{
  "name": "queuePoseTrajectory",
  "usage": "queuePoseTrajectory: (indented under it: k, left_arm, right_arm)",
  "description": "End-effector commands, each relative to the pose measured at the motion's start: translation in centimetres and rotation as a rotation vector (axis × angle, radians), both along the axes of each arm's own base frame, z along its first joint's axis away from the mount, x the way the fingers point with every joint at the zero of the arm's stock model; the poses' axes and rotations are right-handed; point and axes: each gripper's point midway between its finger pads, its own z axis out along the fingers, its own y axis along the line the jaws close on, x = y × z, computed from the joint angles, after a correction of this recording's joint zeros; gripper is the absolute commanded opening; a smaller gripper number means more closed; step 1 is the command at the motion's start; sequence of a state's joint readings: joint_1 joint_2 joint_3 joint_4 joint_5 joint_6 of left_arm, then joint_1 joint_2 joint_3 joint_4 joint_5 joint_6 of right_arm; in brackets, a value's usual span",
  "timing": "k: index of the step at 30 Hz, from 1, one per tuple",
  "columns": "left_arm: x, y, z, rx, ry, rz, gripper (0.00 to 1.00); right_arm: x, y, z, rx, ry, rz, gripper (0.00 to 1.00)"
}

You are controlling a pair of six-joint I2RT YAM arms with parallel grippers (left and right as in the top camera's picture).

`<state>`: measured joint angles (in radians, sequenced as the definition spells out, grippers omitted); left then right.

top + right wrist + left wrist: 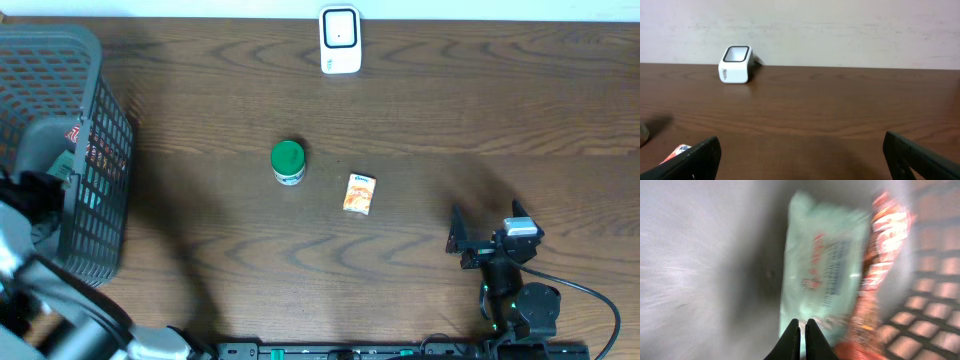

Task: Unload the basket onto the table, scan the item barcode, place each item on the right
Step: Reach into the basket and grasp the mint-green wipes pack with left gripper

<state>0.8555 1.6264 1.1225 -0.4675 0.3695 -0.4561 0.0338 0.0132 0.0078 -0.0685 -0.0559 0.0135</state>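
I read this as a job already under way. Nothing is at the scanner [340, 41] yet; it stands well away from the basket [103, 170], across the table [430, 120] by the far edge. My left gripper [802, 326] is down inside the basket, its two fingers pressed together with only a hairline between them, right at the lower edge of a pale mint packet [822, 265] that I take to be the item to scan. That packet lies in the basket's bottom, with an orange-red wrapper [885, 250] just beside it on the mesh-wall side. I cannot tell whether the fingers pinch a fold of its film or meet on nothing, because the left wrist view is smeared with blur. My right gripper [801, 150] hangs far from the basket at the opposite side of the table, jaws spread wide and holding nothing. A green-lidded jar [288, 162] and a small orange packet [359, 193] sit outside the basket, between it and that idle gripper. By my reckoning, what is left is lifting the packet clear, finding its code and facing it to the scanner. No barcode shows anywhere, and the packet's print is unreadable. From overhead my own arm covers much of the basket's inside, and the frame edge cuts the basket off.
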Motion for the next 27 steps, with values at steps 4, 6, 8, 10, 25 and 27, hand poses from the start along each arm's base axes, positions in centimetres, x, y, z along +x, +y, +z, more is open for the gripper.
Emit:
queuePoseTrajectory:
  k: [4,6,8,10,25,27]
  left_arm:
    - [-3.0,1.4,6.5,0.204,0.011,0.137,0.07]
    - [-3.4,1.2,6.8,0.209,0.014,0.141,0.08]
    - [-3.4,1.1,6.3,0.197,0.025,0.138,0.56]
    - [-3.3,1.1,5.3,0.179,0.043,0.135,0.78]
    - [-0.2,-0.8,-6.1,0.036,0.256,0.03,0.89]
    - [0.3,-1.0,-6.9,0.026,0.26,0.029,0.92]
  right_arm:
    - [0.0,0.1,-0.2,-0.004,0.005,0.005,0.99]
    - [0.0,0.1,-0.2,-0.004,0.005,0.005,0.99]
    - [0.0,0.1,-0.2,-0.004,0.005,0.005,0.99]
    - [0.0,0.1,-0.2,-0.004,0.005,0.005,0.99]
    - [0.0,0.1,-0.2,-0.004,0.005,0.005,0.99]
    - [0.0,0.1,-0.2,-0.004,0.005,0.005,0.99]
